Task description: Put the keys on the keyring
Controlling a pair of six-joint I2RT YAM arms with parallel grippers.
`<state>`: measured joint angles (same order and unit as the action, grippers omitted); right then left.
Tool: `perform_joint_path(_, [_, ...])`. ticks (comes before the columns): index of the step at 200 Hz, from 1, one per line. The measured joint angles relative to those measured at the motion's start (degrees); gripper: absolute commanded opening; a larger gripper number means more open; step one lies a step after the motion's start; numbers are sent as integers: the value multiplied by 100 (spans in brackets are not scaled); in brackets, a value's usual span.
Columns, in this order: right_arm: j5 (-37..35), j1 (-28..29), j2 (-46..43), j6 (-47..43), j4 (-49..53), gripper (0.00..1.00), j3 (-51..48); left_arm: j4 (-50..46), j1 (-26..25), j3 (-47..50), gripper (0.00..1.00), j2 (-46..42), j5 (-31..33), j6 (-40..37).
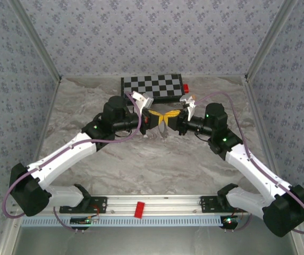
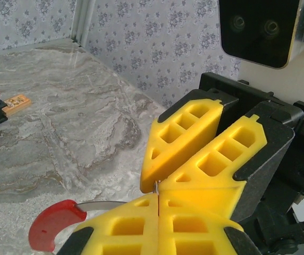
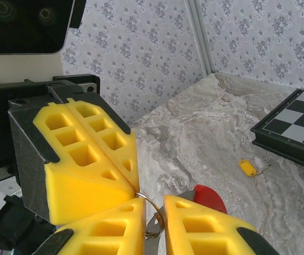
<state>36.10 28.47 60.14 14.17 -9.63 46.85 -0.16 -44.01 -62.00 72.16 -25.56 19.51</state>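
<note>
Before the chessboard (image 1: 152, 85), left pincer (image 2: 157, 204) clamps keyring (image 2: 56, 223) steady; right pincer (image 3: 154, 210), slightly parted, straddles its wire, likely prising it.

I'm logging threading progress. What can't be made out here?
Thin grey keyring with red section: loop mostly hidden by yellow end effector fingers, both wrist views; too small in top view.
Tiny yellow-orange key: shape too small, right wrist view.
Any threaded key: hidden between fingers.

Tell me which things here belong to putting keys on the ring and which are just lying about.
Job: the ring with the red section; the small yellow key.
Lying about: the chessboard; the red block on the front rail.
</note>
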Motion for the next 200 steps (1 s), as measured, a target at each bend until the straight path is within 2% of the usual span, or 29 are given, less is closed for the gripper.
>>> perform_joint_path(42, [39,0,2,-9,4,0,0,2,28,0,0,0,7,2])
perform_joint_path(108, [131,-35,-9,90,-44,0,-11,44,96,0,0,7,-98,44])
perform_joint_path(138, [212,-48,-39,192,-173,0,-22,181,181,2,22,7,-264,166])
perform_joint_path(200, [225,-48,-140,302,-260,0,-111,723,247,269,24,-50,-501,551])
